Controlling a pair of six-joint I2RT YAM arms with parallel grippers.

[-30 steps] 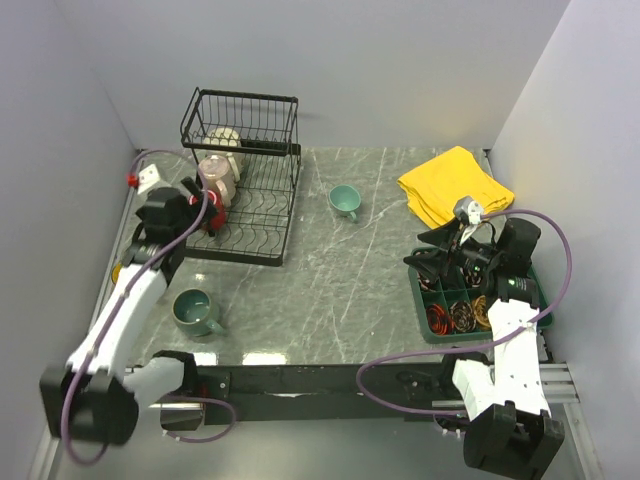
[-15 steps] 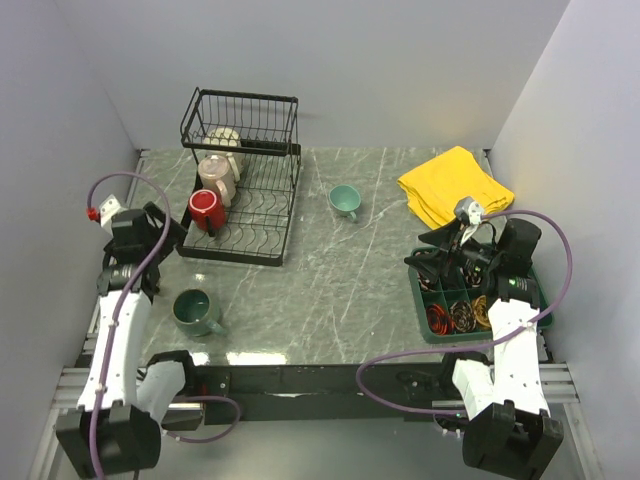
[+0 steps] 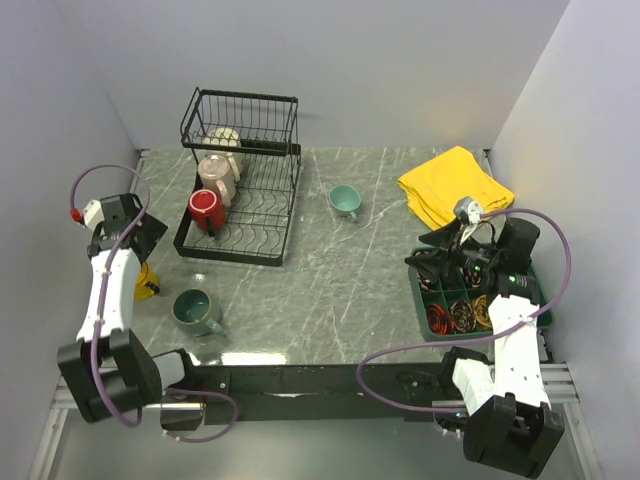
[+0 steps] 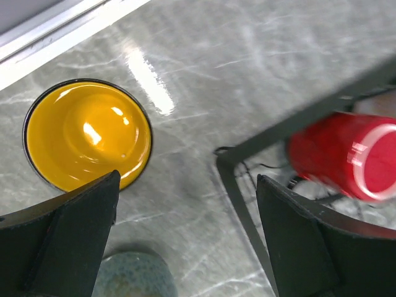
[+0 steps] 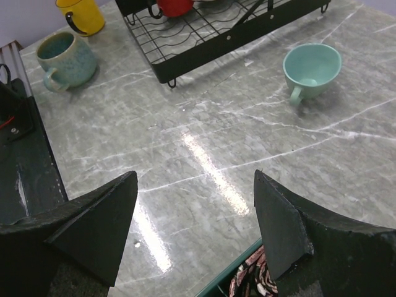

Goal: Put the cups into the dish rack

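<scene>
– Far left?
– Left gripper (image 4: 185, 207) spread wide, empty, hovering near the upright yellow mug (image 4: 86, 133); grey-green mug (image 3: 193, 310) just beside it.
– Rightward?
– Red mug (image 3: 207, 210) in the dish rack (image 3: 255, 250), teal mug (image 3: 345, 200) on the table (image 3: 380, 290), right gripper (image 5: 195, 204) likewise spread, empty.

Left arm (image 3: 105, 290): white shell links, black joints, black base block. Left purple cable (image 3: 103, 168) loops out behind wrist and ends in red plug (image 3: 73, 213). Right arm (image 3: 512, 345): same white links and black joints. Right purple cable (image 3: 569, 262) arcs from behind wrist. Left gripper (image 4: 185, 185) fingers (image 4: 62, 235): matte black wedges with flat faces. Right gripper (image 5: 195, 185) fingers (image 5: 93, 216): same black wedges.
</scene>
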